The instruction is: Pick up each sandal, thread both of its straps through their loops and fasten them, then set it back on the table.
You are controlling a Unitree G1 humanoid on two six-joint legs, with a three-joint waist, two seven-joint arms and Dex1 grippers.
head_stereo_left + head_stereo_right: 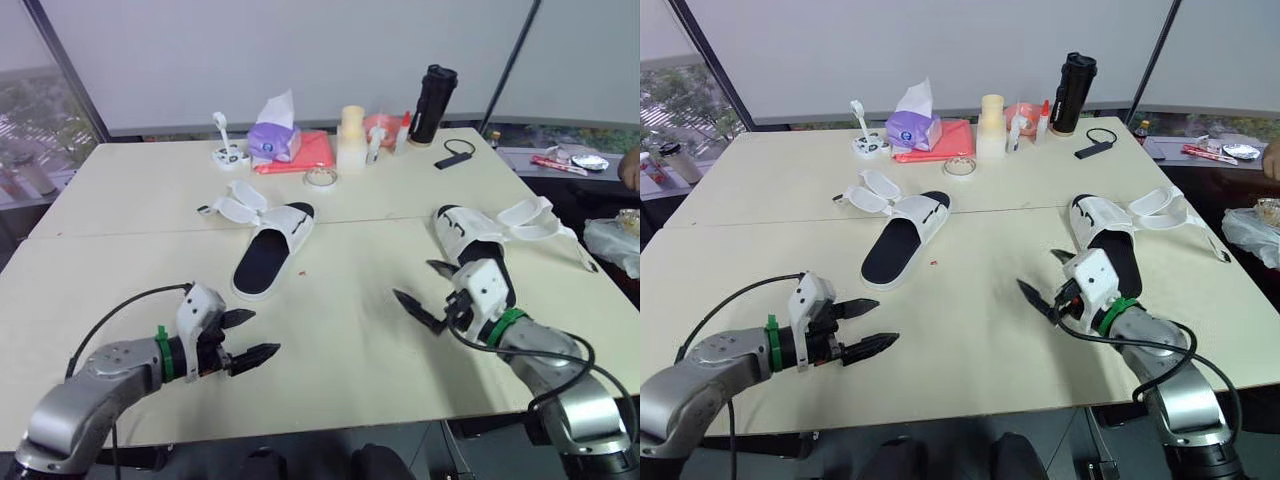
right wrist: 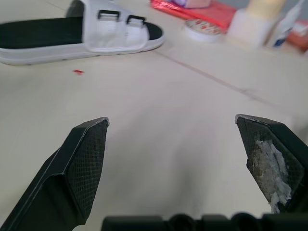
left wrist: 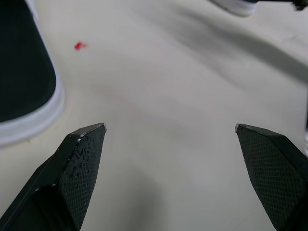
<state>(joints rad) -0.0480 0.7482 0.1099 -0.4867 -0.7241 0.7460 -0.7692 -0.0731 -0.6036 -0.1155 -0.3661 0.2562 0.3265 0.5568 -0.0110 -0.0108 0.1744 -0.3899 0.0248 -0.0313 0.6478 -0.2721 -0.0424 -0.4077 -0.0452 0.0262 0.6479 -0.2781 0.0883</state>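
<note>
Left pincer (image 1: 265, 332): hovers low over the near part of the counter (image 1: 340, 350), its two black fingers spread wide, nothing between them
Right pincer (image 1: 412, 278): low over the counter on the robot's right, fingers wide apart and empty, tips turned toward the middle of the counter
Left sandal (image 1: 272, 247): white with a dark footbed, flat on the counter, beyond the left pincer and a little to its right, apart from it; in the left wrist view its heel edge (image 3: 24, 82) lies beside one finger, not between the two
Left sandal's straps (image 1: 232, 205): undone, splayed out on the counter at the far end of the sandal, to the robot's left
Right sandal (image 1: 478, 240): flat on the counter just beyond the right pincer, its near end hidden behind that wrist; whether they touch cannot be told
Right sandal's straps (image 1: 535, 218): undone, spread out to the robot's right
Red speck (image 2: 77, 71): on the bare counter near the left sandal's side
Far edge: purple tissue pack (image 1: 272, 138), red sheet (image 1: 312, 150), tape roll (image 1: 320, 177), cream bottle (image 1: 351, 140) and black flask (image 1: 432, 103), all well apart from both pincers
</note>
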